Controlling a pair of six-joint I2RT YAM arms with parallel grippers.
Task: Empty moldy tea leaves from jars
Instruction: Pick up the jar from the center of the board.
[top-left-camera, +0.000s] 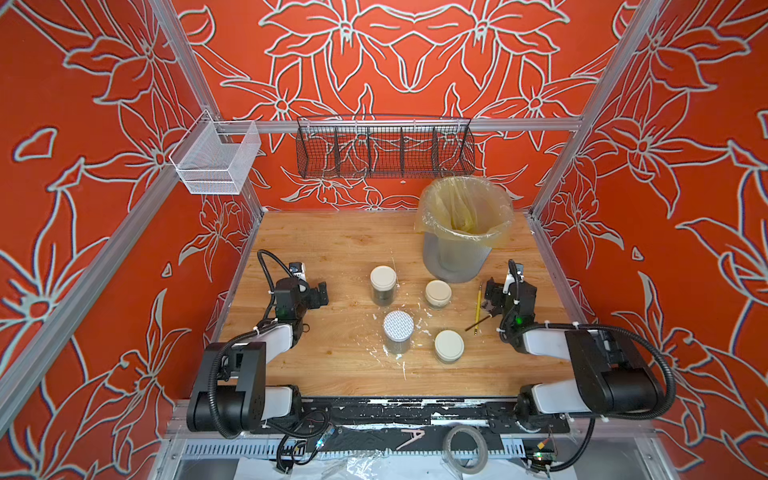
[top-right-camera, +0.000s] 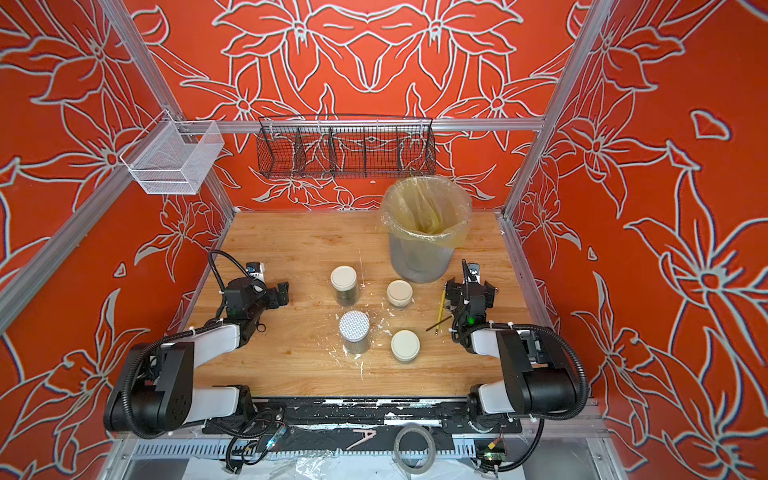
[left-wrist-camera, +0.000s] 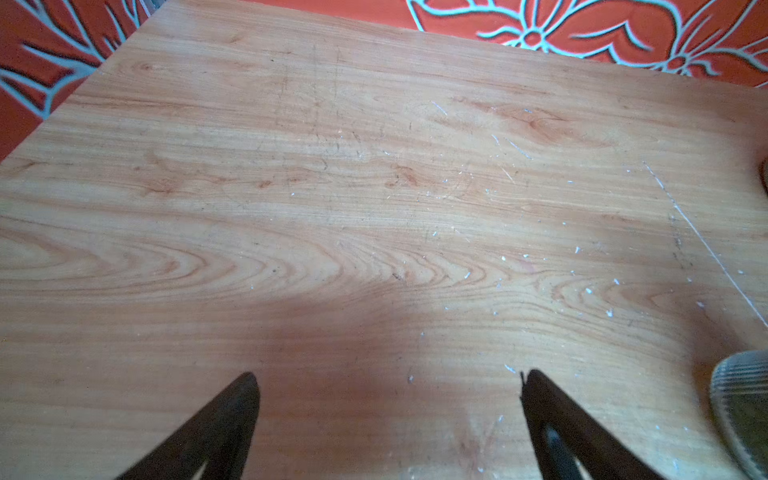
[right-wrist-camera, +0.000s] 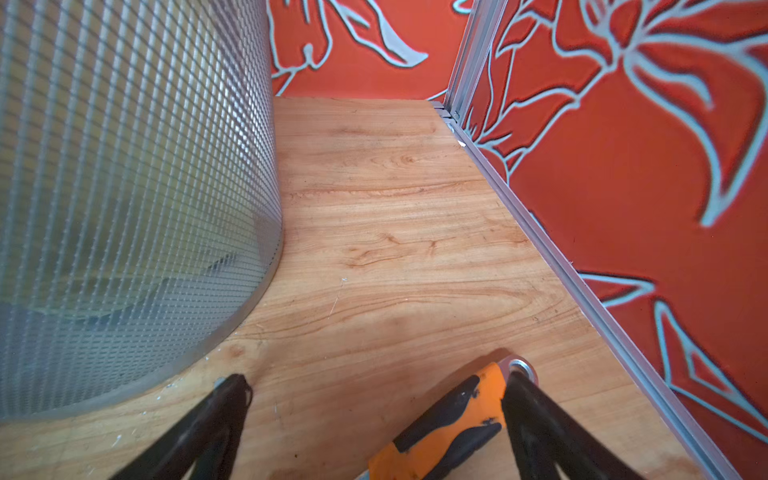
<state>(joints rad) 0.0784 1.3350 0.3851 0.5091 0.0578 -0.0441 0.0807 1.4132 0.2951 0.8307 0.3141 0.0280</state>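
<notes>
Jars (top-left-camera: 383, 286), four, lidded and upright, are being shown clustered at the centre of the frame in both top views, dark tea leaves (top-left-camera: 382, 296) being glimpsed through the clear walls. The left gripper (top-left-camera: 320, 293) is being presented at their left and the right gripper (right-wrist-camera: 374, 382) at their right beside the bin (top-left-camera: 455, 259), both spread wide and clamping nothing, an orange-handled tool (right-wrist-camera: 449, 419) lying just beside one right finger. Neither claw is being aimed at a jar; both are being judged about equally near, a sideways turn toward a vertical axis being needed.

Jar (left-wrist-camera: 742, 409) cut off at left wrist view's edge, orange-handled tool (right-wrist-camera: 449, 419) (kind unclear) cropped in right wrist view
</notes>
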